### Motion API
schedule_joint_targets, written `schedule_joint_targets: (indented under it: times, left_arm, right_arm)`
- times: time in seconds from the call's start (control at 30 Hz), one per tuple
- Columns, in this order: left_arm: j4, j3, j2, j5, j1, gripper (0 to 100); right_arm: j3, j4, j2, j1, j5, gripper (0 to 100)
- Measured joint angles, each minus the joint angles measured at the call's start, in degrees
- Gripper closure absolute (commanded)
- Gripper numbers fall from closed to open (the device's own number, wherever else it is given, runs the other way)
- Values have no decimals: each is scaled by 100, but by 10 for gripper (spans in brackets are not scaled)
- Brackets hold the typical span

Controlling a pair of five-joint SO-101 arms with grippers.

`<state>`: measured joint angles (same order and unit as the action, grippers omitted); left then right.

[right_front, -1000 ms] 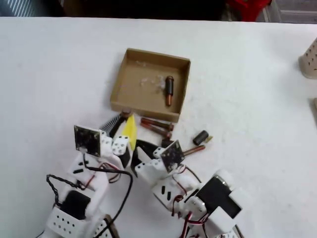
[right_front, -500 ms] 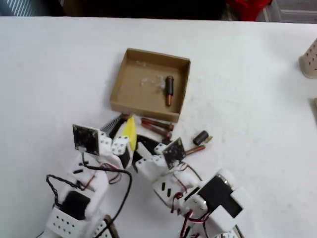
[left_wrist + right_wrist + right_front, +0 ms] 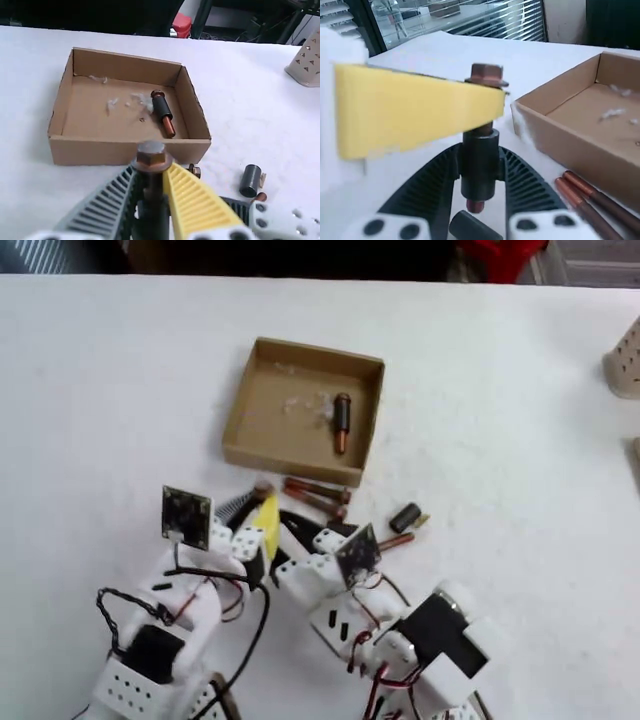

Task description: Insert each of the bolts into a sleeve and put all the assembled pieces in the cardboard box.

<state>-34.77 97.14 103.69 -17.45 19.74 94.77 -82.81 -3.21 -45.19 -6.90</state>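
**High view.** The box [image 3: 246, 405] stands on the table [image 3: 520, 420]. One assembled piece [image 3: 341, 422] lies inside it, near a side wall. Two loose bolts [image 3: 318, 490] lie just outside the box's near wall. A loose sleeve [image 3: 404, 517] lies farther out from that wall. The left tool [image 3: 256, 496] and the right tool [image 3: 292, 530] meet just outside the same wall.

**Left wrist view.** The left tool [image 3: 150, 175] is closed on the shank of a bolt [image 3: 151, 154]. The bolt head points up.

**Right wrist view.** The right tool [image 3: 480, 152] is closed around a sleeve [image 3: 479, 167]. The bolt [image 3: 486, 75] passes through this sleeve, with its tip protruding at the far end. The left tool's yellow finger [image 3: 420, 107] lies against the shank just under the head. The box [image 3: 560, 135] is near.
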Motion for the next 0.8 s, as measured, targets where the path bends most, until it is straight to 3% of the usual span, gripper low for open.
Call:
schedule_joint_targets:
  times: [0.37,0.43,0.67,0.8]
  left_arm:
    - [-624,0,18,0,9,963]
    - [-686,0,26,0,70,906]
    - [-765,0,114,404,202,557]
    - [-1178,0,123,431,202,500]
  right_arm:
    - [9,-141,0,132,0,982]
    - [9,-141,0,132,0,982]
    - [9,-141,0,211,18,982]
    - [9,-132,-9,193,26,982]
